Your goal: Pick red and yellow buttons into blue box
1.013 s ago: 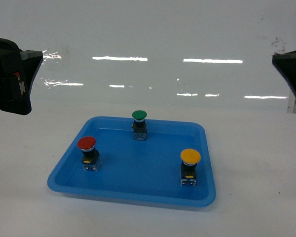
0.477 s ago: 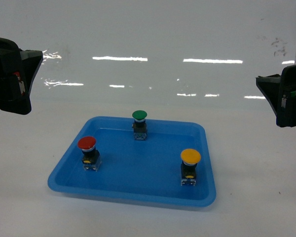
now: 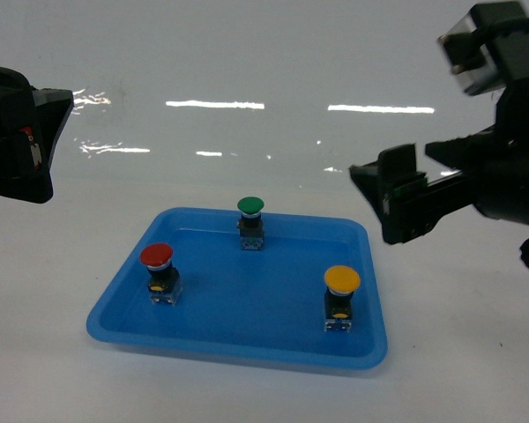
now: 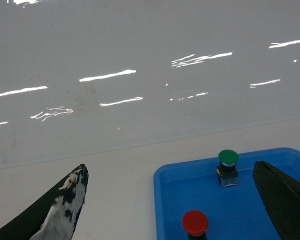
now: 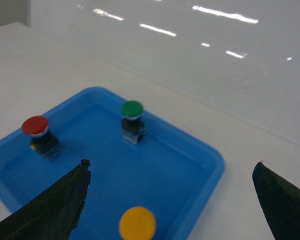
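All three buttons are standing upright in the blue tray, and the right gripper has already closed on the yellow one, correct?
Not quite. The red button, green button and yellow button do stand upright in the blue tray, but the right gripper holds nothing: the head view shows it open in the air above the tray's right side, well clear of the yellow button.

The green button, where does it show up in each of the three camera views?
Head: green button at the far middle of the blue tray.
Left wrist: lower right, near the tray's far edge.
Right wrist: left of centre, upper part of the tray.
Shared landmark: the red button, to its left and nearer the bottom in all three.
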Tool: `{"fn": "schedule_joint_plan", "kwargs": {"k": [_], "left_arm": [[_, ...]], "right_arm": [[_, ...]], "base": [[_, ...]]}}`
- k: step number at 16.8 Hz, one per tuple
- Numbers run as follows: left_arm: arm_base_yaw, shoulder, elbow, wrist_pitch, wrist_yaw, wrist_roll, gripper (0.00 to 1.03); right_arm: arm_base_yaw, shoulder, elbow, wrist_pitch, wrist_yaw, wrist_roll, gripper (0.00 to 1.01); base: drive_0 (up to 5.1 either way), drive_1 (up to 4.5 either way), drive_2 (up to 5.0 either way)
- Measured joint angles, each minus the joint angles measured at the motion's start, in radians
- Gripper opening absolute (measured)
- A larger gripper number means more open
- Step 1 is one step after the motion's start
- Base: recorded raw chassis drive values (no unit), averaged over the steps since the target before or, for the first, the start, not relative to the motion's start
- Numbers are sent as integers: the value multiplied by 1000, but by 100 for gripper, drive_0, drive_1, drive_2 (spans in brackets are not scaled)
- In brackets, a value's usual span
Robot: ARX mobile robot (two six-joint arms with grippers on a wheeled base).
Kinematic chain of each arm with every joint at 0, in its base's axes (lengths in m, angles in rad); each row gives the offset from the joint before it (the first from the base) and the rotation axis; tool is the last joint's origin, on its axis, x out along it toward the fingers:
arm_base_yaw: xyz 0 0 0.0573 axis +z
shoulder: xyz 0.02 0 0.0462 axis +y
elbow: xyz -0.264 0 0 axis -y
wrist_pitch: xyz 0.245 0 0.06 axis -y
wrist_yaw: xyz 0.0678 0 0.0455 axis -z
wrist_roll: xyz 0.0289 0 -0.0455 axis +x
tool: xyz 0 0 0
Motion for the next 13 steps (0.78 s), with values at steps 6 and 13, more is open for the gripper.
{"fn": "schedule_joint_plan", "kwargs": {"k": [6, 13], "left_arm": [[0, 0, 0, 0, 0, 0, 98], [0, 0, 0, 0, 0, 0, 98]], "right_arm": [[33, 177, 92, -49, -27, -16, 98], [62, 230, 108, -90, -35, -61, 98]], "base": [[0, 0, 0], [0, 0, 0]]}}
